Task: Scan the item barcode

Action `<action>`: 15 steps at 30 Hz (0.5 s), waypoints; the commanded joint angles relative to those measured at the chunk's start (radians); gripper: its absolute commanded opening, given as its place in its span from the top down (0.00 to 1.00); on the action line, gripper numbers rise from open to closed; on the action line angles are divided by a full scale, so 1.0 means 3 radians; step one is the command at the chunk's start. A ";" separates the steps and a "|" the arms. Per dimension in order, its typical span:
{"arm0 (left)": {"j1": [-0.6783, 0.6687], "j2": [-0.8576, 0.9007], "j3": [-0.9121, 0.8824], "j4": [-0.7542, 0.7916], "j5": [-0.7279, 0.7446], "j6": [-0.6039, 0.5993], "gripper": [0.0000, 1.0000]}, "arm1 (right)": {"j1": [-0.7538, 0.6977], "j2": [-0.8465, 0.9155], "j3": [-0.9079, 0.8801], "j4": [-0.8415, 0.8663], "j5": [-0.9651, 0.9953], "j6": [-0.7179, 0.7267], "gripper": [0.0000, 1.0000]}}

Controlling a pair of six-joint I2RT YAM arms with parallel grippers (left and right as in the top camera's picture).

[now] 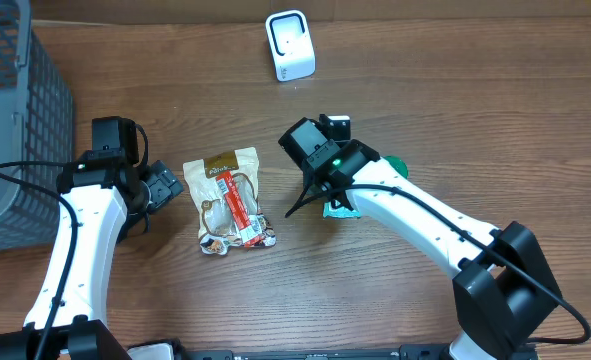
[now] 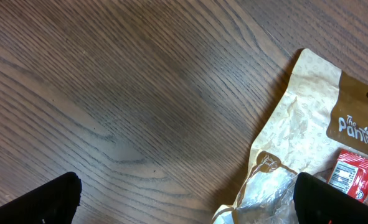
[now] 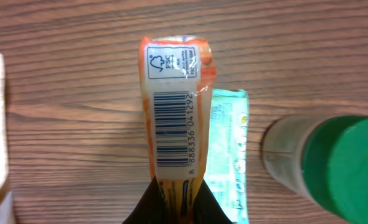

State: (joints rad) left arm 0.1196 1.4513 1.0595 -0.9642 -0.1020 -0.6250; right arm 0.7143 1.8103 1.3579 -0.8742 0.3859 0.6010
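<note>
My right gripper [image 3: 177,193] is shut on one end of an orange snack packet [image 3: 174,112]. The packet is held roughly level above the wooden table, and its white panel with the black barcode [image 3: 171,130] faces the right wrist camera. In the overhead view the right gripper [image 1: 313,192] is near the table's middle and the packet is hidden under the wrist. A white scanner [image 1: 290,45] stands at the back edge. My left gripper [image 1: 165,188] is open just left of a tan pouch [image 1: 230,200]. One black fingertip [image 2: 339,202] overlaps the pouch's clear corner.
A teal packet [image 3: 227,155] lies flat beneath the held packet, beside a green-capped bottle [image 3: 333,162]. The tan pouch [image 2: 302,124] carries a red packet [image 2: 352,174] on top. A grey mesh basket [image 1: 15,120] fills the far left.
</note>
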 commanded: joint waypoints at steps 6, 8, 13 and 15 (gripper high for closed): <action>0.0005 0.0000 -0.0014 0.0001 -0.0042 0.0042 0.00 | 0.0242 0.0197 -0.0041 0.0399 0.0109 -0.0230 0.92; 0.0005 0.0000 -0.0014 0.0001 -0.0042 0.0042 0.00 | 0.0296 0.0294 -0.0041 0.0472 0.0175 -0.0276 0.92; 0.0005 0.0000 -0.0014 0.0001 -0.0042 0.0042 0.00 | 0.0404 0.0532 -0.0041 0.0529 0.0603 -0.0276 0.92; 0.0005 0.0000 -0.0014 0.0001 -0.0042 0.0042 0.00 | 0.0423 0.0594 -0.0041 0.0558 0.0708 -0.0276 0.91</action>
State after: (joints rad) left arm 0.1196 1.4513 1.0595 -0.9642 -0.1020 -0.6250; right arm 0.8322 1.9625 1.3514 -0.7200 0.4923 0.5293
